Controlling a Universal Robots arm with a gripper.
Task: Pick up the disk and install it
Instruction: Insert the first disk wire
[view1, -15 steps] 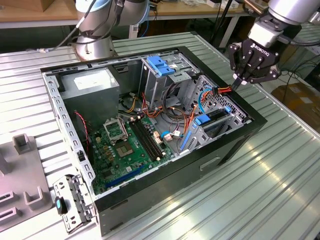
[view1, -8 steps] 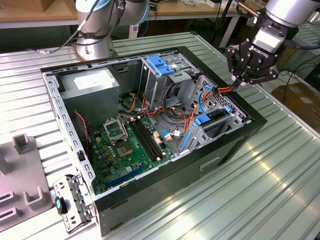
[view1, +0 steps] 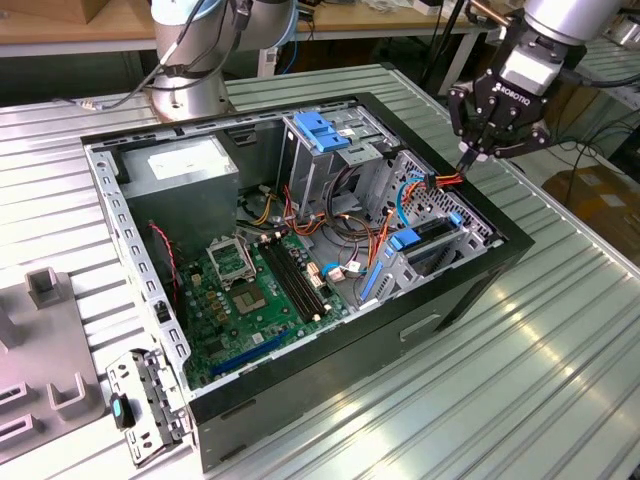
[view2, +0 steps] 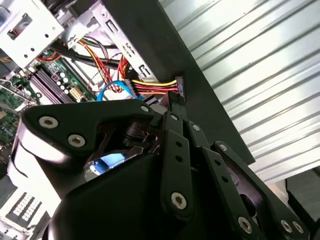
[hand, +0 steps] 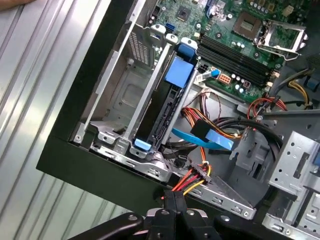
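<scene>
So, the disk (hand: 166, 112) is mostly hidden. It stands on edge down in the drive bay (hand: 125, 100) at a corner of the open computer case (view1: 440, 320), and just its dark top edge and blue end tabs show in the first wrist view. The pincer (hand: 172, 202) hovers just beside that bay, over the case rim, not touching the disk. Its fingers look pinched together on a power plug (view2: 180, 89) with red, yellow and black wires, though the pincer's own body blocks much of the second wrist view. The case also holds a green motherboard (view1: 250, 290), a power supply (view1: 185, 170) and a tall grey cage (view1: 320, 150). It lies on a ribbed metal surface (view1: 560, 340).
</scene>
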